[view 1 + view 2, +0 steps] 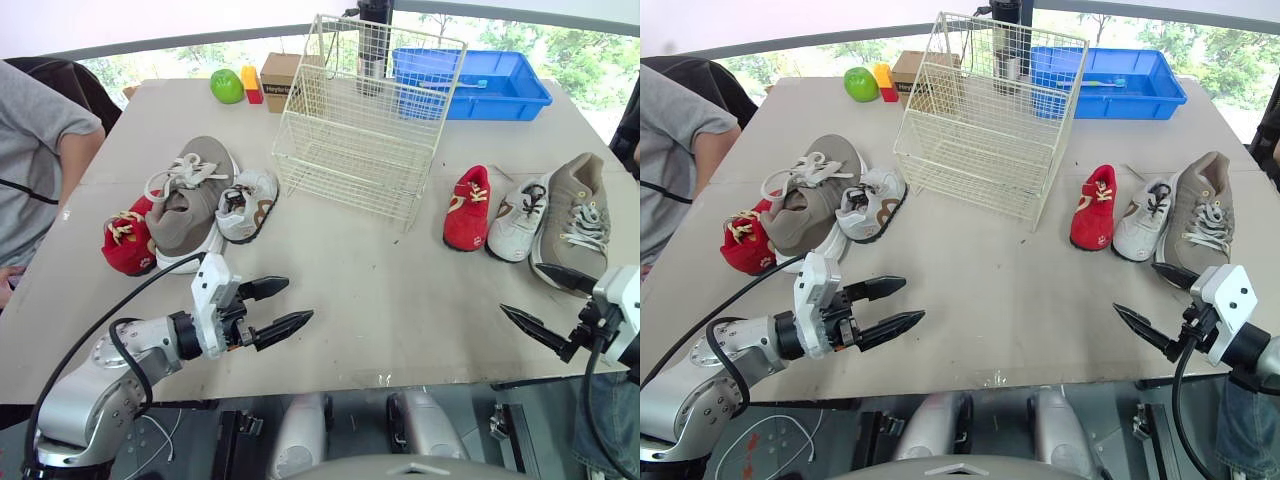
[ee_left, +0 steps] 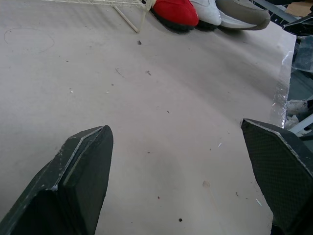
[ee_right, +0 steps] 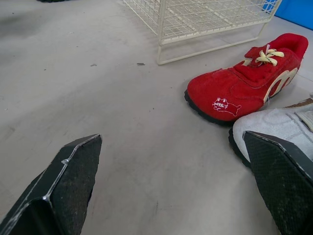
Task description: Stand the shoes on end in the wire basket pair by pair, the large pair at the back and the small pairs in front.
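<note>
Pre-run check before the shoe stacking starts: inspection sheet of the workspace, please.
Surface: table, bare in the middle, a few specks.
Job's things: wire basket upright, empty; on its left, red shoe, big tan shoe and white shoe bunched together; on its right, second red shoe, second white shoe and second tan shoe in a row.
Clutter: green fruit, yellow block, cardboard box, blue tray, all at the back.
Tools: left tool and right tool open, empty, over the table's front half.
Cables: left arm cable, right arm cable, both black.
Surroundings: person in grey at the table's left side.
</note>
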